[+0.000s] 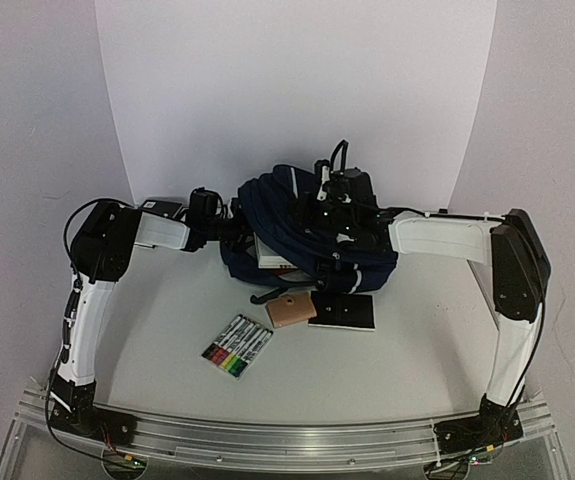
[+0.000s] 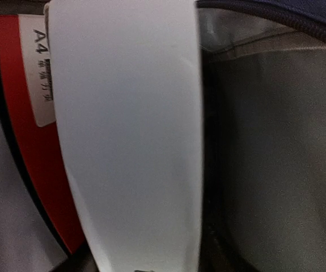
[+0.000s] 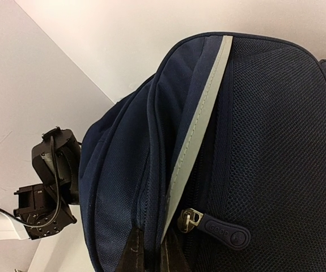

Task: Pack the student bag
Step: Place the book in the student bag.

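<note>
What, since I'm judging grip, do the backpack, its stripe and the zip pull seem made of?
Backpack: matte woven synthetic, probably nylon; weave shows, with mesh on the side panel. Stripe: smooth grey tape, likely reflective. Zip pull: matte rubbery-looking tab on a shiny metal ring.

Navy student bag (image 1: 267, 200) on its side; mouth open leftward

The left gripper (image 1: 235, 232) is at the backpack's open mouth, its fingers reaching in. Its wrist view is blurred. There the white book (image 2: 128, 136) runs off top and bottom, and small print on the red book (image 2: 26, 141) is unreadable.
</note>
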